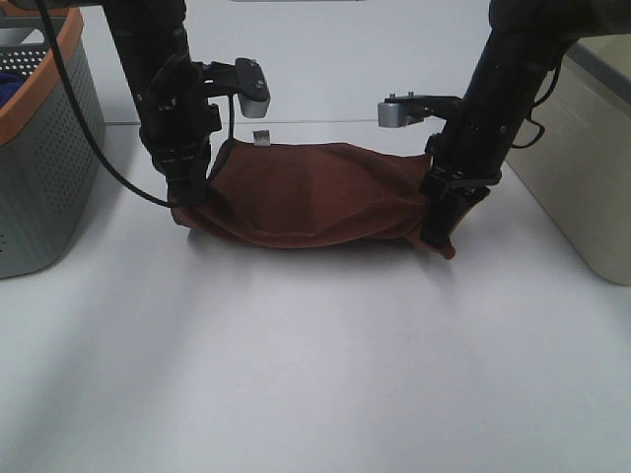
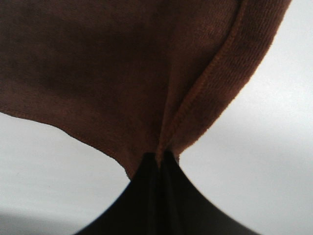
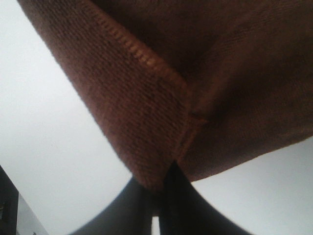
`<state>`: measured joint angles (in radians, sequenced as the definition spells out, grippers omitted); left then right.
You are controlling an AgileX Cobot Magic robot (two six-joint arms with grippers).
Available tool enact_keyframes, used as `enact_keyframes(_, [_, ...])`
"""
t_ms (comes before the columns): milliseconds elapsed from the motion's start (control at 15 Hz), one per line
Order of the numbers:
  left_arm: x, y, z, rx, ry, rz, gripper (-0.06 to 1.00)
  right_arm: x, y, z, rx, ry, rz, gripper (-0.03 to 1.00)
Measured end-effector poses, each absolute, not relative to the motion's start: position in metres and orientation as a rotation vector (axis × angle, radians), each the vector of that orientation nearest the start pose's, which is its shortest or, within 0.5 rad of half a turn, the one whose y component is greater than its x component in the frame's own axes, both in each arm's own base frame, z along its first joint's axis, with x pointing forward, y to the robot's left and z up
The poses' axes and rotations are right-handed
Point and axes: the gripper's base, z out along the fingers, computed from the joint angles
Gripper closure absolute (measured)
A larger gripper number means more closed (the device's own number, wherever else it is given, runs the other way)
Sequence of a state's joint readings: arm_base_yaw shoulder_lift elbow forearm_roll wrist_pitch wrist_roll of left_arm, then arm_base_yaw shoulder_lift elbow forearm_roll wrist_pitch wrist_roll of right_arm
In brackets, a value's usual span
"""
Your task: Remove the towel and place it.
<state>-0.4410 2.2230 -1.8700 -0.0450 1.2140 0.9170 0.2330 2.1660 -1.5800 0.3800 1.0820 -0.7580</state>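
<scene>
The dark reddish-brown towel (image 1: 306, 192) hangs in a sagging fold between my two grippers, its lower edge at or just above the white table. A small white tag (image 1: 261, 137) sticks up at its back edge. My left gripper (image 1: 187, 202) is shut on the towel's left corner; the left wrist view shows the cloth (image 2: 122, 73) pinched between the black fingers (image 2: 151, 196). My right gripper (image 1: 437, 232) is shut on the right corner; the right wrist view shows the hemmed edge (image 3: 146, 98) clamped between its fingers (image 3: 186, 210).
A grey perforated basket (image 1: 44, 148) with an orange rim stands at the left, blue fabric (image 1: 8, 84) inside it. A beige bin (image 1: 592, 168) stands at the right. The white table (image 1: 315, 374) stretches toward the front.
</scene>
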Motion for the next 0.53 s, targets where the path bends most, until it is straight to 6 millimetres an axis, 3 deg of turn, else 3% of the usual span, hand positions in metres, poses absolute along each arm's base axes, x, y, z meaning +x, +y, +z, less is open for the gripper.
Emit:
enact_keyframes(200, [0.412, -0.198, 0.188, 1.917, 2.371, -0.029, 0.94, 0.394, 0.124, 0.136, -1.210, 2.827, 0.519, 0.97])
enact_keyframes(400, [0.406, -0.195, 0.176, 1.975, 2.383, -0.046, 0.94, 0.393, 0.124, 0.135, -1.217, 2.827, 0.521, 0.97])
enact_keyframes(467, [0.403, -0.194, 0.171, 1.987, 2.396, -0.052, 0.94, 0.393, 0.124, 0.135, -1.210, 2.827, 0.528, 0.92])
enact_keyframes(533, [0.402, -0.194, 0.169, 1.992, 2.403, -0.056, 0.94, 0.393, 0.125, 0.135, -1.195, 2.832, 0.536, 0.81])
